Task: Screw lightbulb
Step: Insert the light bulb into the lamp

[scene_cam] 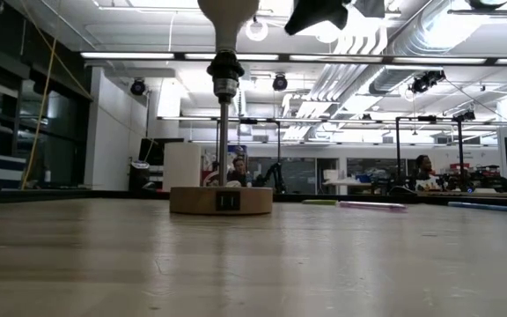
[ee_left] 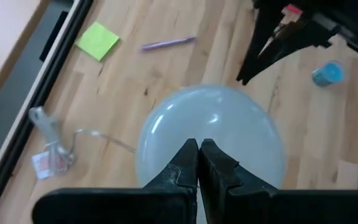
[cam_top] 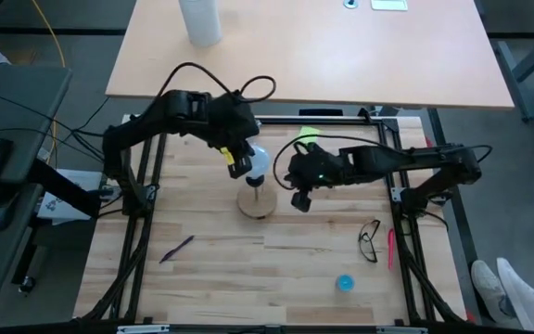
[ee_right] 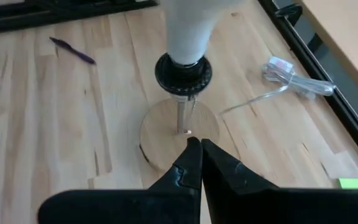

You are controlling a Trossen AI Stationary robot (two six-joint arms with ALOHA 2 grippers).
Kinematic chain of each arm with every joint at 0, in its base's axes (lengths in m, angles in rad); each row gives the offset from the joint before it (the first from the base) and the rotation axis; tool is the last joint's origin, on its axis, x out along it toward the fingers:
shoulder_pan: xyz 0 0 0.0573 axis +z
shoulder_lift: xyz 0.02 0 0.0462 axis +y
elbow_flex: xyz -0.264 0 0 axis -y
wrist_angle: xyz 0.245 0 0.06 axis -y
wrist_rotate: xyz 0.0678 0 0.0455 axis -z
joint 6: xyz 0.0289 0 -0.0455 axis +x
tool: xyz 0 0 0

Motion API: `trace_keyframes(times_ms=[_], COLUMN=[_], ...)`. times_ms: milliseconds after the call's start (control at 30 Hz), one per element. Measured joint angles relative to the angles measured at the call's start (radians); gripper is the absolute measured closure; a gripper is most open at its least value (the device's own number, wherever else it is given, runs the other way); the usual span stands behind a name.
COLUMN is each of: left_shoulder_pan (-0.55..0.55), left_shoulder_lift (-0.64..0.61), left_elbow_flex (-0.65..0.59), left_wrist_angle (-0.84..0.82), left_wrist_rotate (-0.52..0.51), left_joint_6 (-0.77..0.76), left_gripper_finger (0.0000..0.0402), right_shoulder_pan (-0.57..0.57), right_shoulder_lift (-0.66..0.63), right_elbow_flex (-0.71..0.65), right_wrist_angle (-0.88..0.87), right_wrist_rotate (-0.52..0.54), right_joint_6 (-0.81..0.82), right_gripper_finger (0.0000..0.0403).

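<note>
The white lightbulb [cam_top: 259, 163] stands upright with its screw base in the black socket [ee_right: 183, 73]. The socket sits on a thin post on the round wooden disc [cam_top: 256, 201]. The bulb also shows in the low view [scene_cam: 227, 16] and the right wrist view [ee_right: 190, 28]. My left gripper [ee_left: 199, 157] is shut, its fingertips over the frosted globe [ee_left: 216, 124], at the bulb's left side in the high view [cam_top: 240, 165]. My right gripper [ee_right: 199, 149] is shut and empty, just right of the disc [cam_top: 302, 197], pointing toward the disc's rim. My left gripper's shut fingertips [ee_left: 188, 163] stand against the top of the bulb's globe [ee_left: 166, 134], coming from above and the table's left. I cannot tell whether they touch it.
Black glasses [cam_top: 369, 239], a pink pen [cam_top: 390, 249] and a blue cap [cam_top: 344, 282] lie at the near right. A purple pen [cam_top: 178, 248] lies at the near left and a green note [cam_top: 311, 135] at the far edge. A tall white cylinder [cam_top: 200, 20] stands on the far table.
</note>
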Motion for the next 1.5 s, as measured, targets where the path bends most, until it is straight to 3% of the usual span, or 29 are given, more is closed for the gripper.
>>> trace_keyframes(times_ms=[333, 600, 967, 1500], left_shoulder_pan=[-0.017, -0.017, -0.005, 0.013], left_shoulder_lift=[-0.009, -0.09, -0.218, -0.257], left_elbow_flex=[0.0, 0.0, 0.0, -0.001], left_wrist_angle=[-0.028, -0.018, 0.088, 0.138], left_wrist_rotate=[-0.016, -0.153, -0.245, -0.262], left_joint_6=[-0.004, 0.001, 0.04, -0.044], left_gripper_finger=[0.0401, 0.0401, 0.0401, 0.0401], right_shoulder_pan=[-0.04, -0.089, -0.09, 0.021], right_shoulder_lift=[0.027, -0.045, -0.162, -0.337], right_elbow_flex=[0.0, 0.0, 0.0, 0.0], right_wrist_angle=[0.09, 0.031, -0.179, -0.31], right_wrist_rotate=[0.062, 0.059, -0.133, -0.138], right_joint_6=[-0.098, -0.118, -0.159, -0.109], right_gripper_finger=[0.0403, 0.0403, 0.0403, 0.0403])
